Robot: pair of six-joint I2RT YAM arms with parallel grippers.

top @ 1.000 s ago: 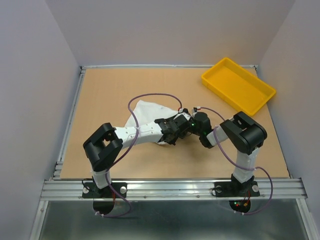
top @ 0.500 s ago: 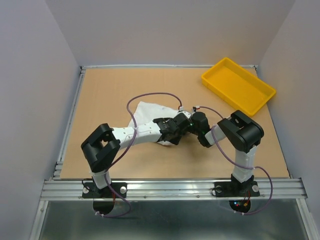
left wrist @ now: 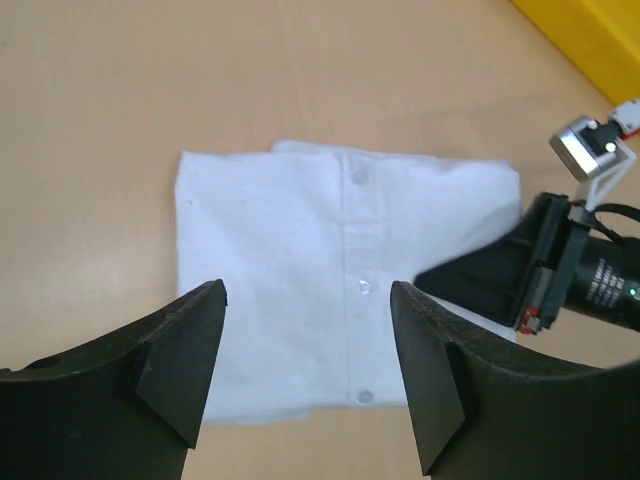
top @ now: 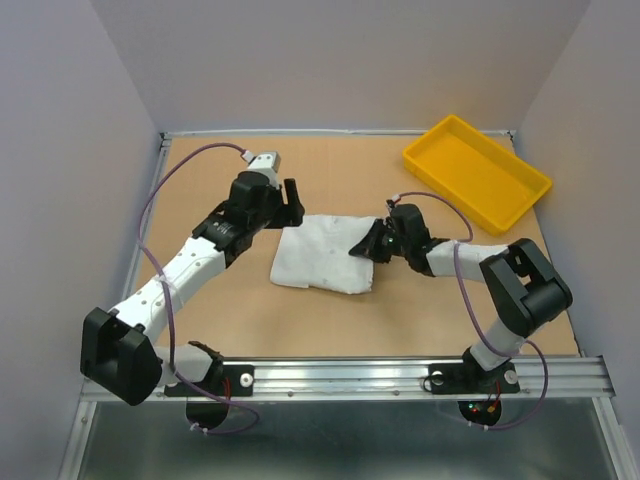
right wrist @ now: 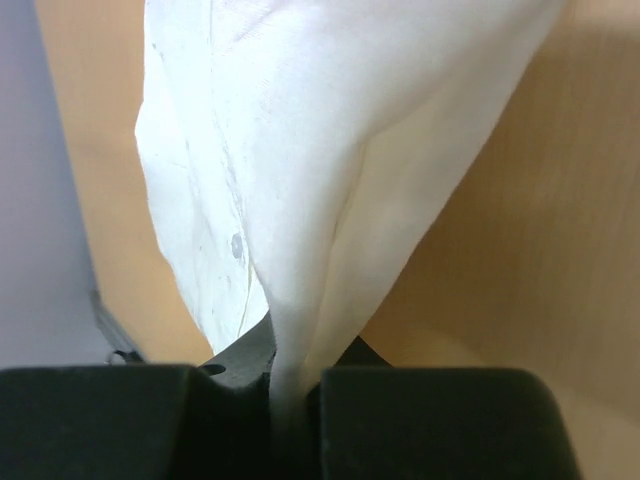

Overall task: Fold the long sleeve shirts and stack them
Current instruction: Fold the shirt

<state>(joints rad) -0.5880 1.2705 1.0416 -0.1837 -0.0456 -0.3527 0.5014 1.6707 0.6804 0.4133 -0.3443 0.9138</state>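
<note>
Shirt (top: pixel 322 256) lay folded into a flat rectangle on the counter (top: pixel 250 320), well apart from the tray (top: pixel 476 170), on the tray's near-left side. Right fingers (right wrist: pixel 130 420) were pressed together, pinching the shirt edge that faced the tray; the cloth rose off the counter into them. Left fingers (left wrist: pixel 180 360) were spread and held nothing, hovering at the shirt's side farthest from the tray. Risks, as judged: (1) with one edge pinched and the side away from the tray free, a pull toward the tray would likely drag the thin cloth or peel the top layer back, undoing the fold. (2) If the pinch had caught only the upper layer, a lift would open the bundle rather than carry it; the wrist view did not show how many layers were held. (3) Left fingers coming down on the button row (left wrist: pixel 358 287) could bunch the cloth or snag it. No second shirt was in view, so the stacking spot could not be told.
</note>
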